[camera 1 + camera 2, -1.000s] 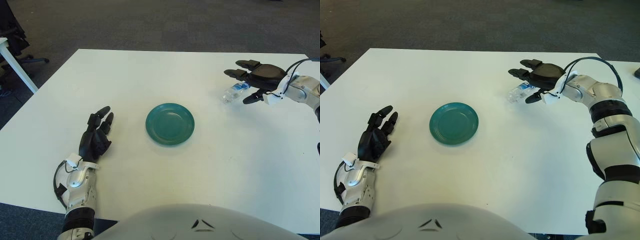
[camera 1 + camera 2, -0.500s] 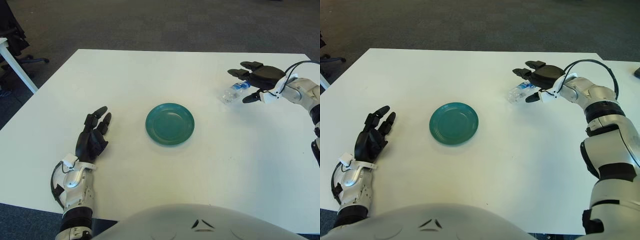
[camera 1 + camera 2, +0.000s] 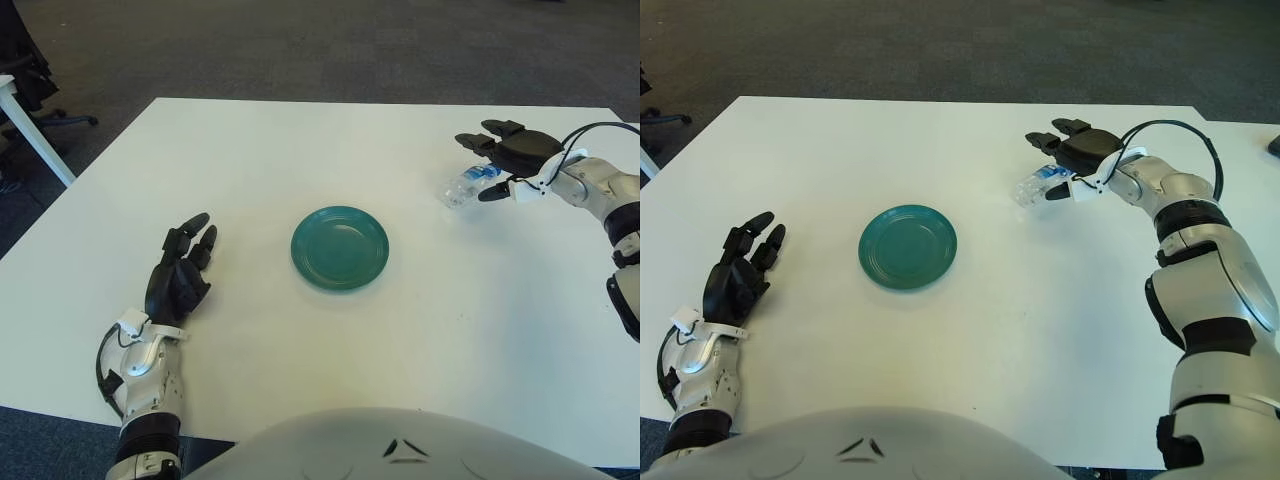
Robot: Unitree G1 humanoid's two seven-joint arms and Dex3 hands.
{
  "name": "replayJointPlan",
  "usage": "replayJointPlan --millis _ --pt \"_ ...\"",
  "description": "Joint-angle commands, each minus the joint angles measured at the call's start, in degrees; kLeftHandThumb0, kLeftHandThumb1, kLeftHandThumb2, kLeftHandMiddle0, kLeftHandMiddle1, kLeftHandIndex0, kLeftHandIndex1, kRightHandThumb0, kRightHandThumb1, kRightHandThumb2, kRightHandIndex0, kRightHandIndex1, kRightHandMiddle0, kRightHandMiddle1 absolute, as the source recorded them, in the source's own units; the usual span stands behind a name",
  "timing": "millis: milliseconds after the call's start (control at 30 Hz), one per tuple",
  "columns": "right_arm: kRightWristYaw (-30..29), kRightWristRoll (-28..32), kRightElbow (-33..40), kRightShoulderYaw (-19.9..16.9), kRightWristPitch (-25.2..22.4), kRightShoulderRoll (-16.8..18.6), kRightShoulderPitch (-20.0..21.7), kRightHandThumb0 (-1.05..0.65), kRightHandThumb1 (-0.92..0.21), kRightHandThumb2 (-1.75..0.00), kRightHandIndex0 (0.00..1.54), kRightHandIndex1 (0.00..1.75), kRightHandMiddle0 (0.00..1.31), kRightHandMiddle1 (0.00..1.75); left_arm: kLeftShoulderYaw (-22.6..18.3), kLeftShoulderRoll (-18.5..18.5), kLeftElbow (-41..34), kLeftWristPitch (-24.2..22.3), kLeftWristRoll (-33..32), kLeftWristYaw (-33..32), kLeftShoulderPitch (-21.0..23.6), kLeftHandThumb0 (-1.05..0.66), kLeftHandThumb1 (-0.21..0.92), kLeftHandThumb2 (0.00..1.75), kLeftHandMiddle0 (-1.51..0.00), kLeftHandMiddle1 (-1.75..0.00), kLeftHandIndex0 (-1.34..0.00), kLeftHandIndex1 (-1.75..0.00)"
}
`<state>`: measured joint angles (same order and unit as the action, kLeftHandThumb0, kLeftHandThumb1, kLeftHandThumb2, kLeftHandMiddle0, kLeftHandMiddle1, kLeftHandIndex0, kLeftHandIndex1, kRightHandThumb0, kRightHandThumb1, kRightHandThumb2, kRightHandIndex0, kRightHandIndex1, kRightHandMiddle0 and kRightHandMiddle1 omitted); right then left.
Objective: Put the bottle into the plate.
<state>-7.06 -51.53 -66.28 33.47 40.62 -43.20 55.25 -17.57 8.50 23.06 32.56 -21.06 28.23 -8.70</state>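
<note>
A white tabletop (image 3: 300, 160) fills most of the scene, standing on dark grey carpet (image 3: 330, 45) that stretches away on the far side. A small clear plastic bottle (image 3: 468, 185) with a blue label lies on its side on the far right part of the tabletop, its length running from near-left to far-right. It is well apart from the plate, to the plate's right and a little farther away.

The right hand (image 3: 510, 155), black with a white and silver forearm, reaches in from the right edge and shows directly above the far right end of the bottle. Its fingers (image 3: 478, 142) are spread and extended toward the left over the bottle, while the thumb (image 3: 493, 193) points down on the near side of it. The fingers are held open around the bottle's end, but whether any of them touches it cannot be told; they are not closed on it.

The plate (image 3: 340, 247) is round and teal green, with a raised rim, and sits bare near the middle of the tabletop.

The left hand (image 3: 178, 278) shows on the near left, well to the left of the plate, palm turned sideways toward the plate with its dark fingers loosely spread and pointing away, holding nothing.

At the far left edge, part of a white table leg (image 3: 35, 135) and a black office chair (image 3: 30, 80) show on the carpet. A pale curved part of the robot's body (image 3: 400, 445) fills the near bottom edge.
</note>
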Motion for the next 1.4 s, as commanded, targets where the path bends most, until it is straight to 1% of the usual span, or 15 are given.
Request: replayJointPlan --millis 0,267,800,1100,1367 --pt "-1.26 -0.27 -0.94 0.55 -0.69 1.26 1.06 -1.05 -0.92 -0.45 0.01 0.0 0.0 0.08 -0.04 -1.23 2.63 -0.59 -0.71 0.42 -2.38 -0.9 0.92 0.97 -0.29 0.0 0.0 -0.74" --pt "-1.96 0.46 -1.73 0.81 0.69 2.03 0.46 -1.05 -0.92 -0.46 0.02 0.01 0.0 0.11 0.08 -1.52 1.66 -0.63 -0.65 0.39 -3.08 -0.9 0.92 0.97 -0.29 0.0 0.0 -0.74" --pt "0.65 0.7 -0.57 1.44 4.89 0.73 -0.52 -1.05 -0.92 -0.46 0.03 0.0 0.0 0.13 0.81 -2.75 -1.27 -0.71 -0.01 -0.21 -5.24 -0.9 0.92 0.97 -0.29 0.0 0.0 -0.74" --pt "1.72 1.12 0.21 1.3 5.66 0.46 -1.04 -1.05 -0.92 -0.42 0.03 0.0 0.0 0.14 0.98 -2.96 -3.08 -1.06 -0.12 -0.27 -6.55 -0.9 0.92 0.97 -0.29 0.0 0.0 -0.74" --pt "0.72 1.04 -0.71 1.63 4.07 2.6 -2.34 -1.05 -0.92 -0.44 0.03 0.0 0.0 0.12 0.76 -2.68 -4.63 -1.62 -0.72 0.09 -7.77 -0.9 0.92 0.97 -0.29 0.0 0.0 -0.74"
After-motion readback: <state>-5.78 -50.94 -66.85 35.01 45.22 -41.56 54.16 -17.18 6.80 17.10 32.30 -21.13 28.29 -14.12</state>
